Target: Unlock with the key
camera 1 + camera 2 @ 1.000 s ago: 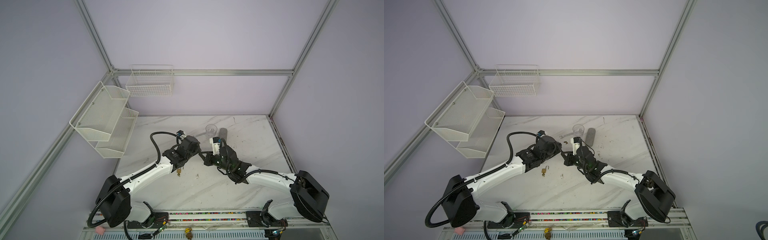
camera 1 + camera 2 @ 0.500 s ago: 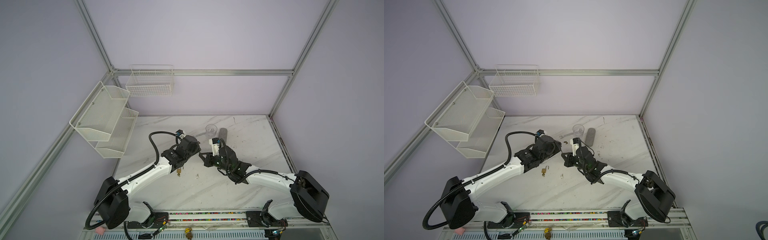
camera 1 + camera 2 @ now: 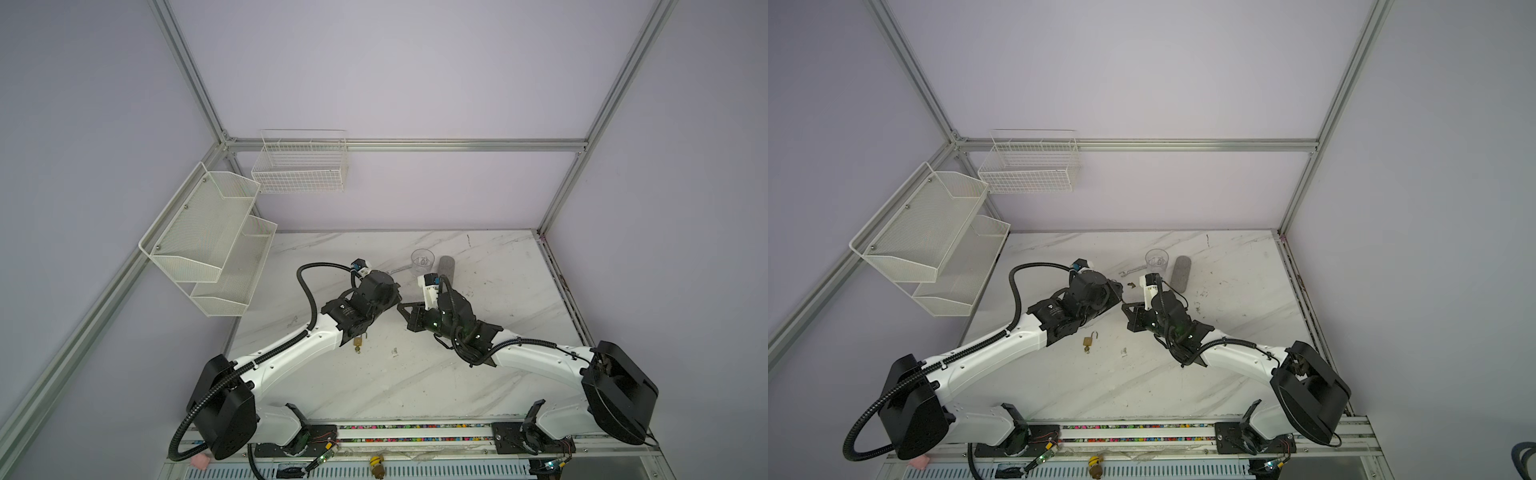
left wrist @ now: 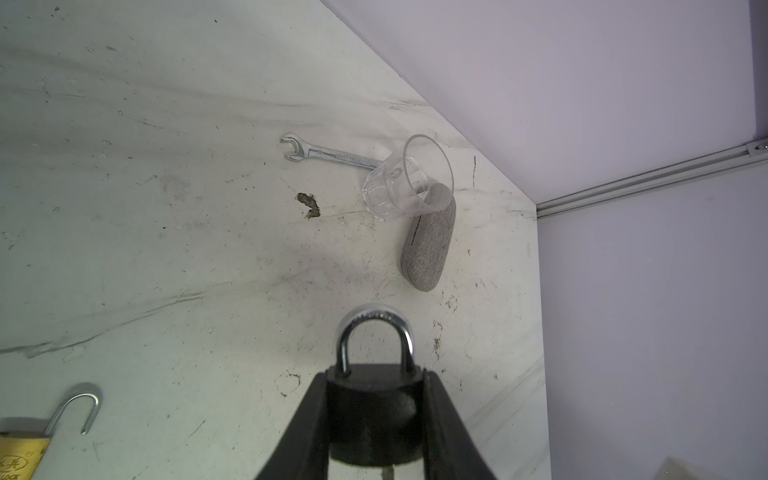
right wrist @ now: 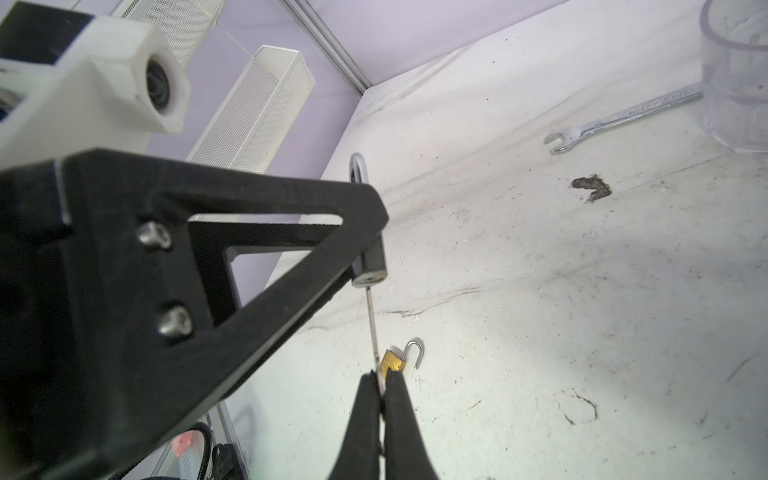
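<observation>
Right wrist view: a brass padlock point(image 5: 392, 360), its hoop swung open, lies on the table point(image 5: 540, 311), on the front-edge side of the two grippers. Above the table's middle the right gripper point(image 5: 380, 380), clenched on the key point(image 5: 372, 324), offers the blade edge-on to the underside of the black padlock point(image 5: 370, 268), whose body the left gripper point(image 4: 374, 382) grasps. Toward the far edge lie a wrench point(image 4: 328, 154), an upright clear glass point(image 4: 407, 178) and, just beside it, a grey case point(image 4: 430, 245). The key's tip appears to sit in the keyway, though this angle does not show how deep. The step in hand looks to be the turn. It is best done with the blade pushed fully home and kept along the lock's axis, the wrist rolling about that line with no sideways pull, while the left jaws brace the body against the twist. The left wrist view alone shows the black padlock's shackle point(image 4: 376, 332) shut, both legs in the body, so the lock is not yet open; it shows almost nothing of the key. The right wrist view gives key and keyway but only the shackle's crown. In both top views the arms hide where key meets lock.
</observation>
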You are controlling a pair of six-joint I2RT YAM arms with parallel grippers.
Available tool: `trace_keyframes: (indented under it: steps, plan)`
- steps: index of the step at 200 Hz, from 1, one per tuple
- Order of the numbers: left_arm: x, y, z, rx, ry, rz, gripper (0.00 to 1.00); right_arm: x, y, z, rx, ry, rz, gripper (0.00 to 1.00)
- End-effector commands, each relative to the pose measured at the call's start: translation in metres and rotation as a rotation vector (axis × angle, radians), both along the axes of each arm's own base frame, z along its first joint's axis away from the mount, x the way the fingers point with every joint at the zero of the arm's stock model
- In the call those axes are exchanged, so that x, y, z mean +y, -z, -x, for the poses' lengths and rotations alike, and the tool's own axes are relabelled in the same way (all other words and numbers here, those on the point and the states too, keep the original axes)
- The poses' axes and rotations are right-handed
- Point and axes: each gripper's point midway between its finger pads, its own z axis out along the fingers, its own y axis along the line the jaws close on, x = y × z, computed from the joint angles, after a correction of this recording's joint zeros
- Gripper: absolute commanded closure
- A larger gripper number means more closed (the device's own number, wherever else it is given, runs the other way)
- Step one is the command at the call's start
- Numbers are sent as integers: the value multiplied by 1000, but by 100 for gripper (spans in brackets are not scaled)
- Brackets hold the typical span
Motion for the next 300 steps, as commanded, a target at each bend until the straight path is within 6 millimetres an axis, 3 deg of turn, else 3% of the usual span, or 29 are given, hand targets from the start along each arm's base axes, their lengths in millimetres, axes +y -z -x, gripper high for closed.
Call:
trace_keyframes:
  steps: [1,58,90,203,272,277,300]
  plan:
    - [-5,-31,-2,-70,1,64,100,5,-14,-5,-32,7,-7,100]
    - [-7,-31,-2,-70,7,63,100,5,-17,-9,-37,22,2,100]
    - [-9,-32,0,-71,15,68,100,0,-7,-14,-10,59,31,100]
    - [-1,-26,5,-59,5,19,100,-16,-28,-19,-29,142,43,100]
    - [3,-29,7,-66,-12,30,100,-27,-20,-24,-9,197,106,100]
    - [4,-29,7,-67,-13,30,100,-29,-30,-21,-23,199,86,100]
    - [6,-28,7,-66,-18,26,100,-31,-33,-20,-22,201,86,100]
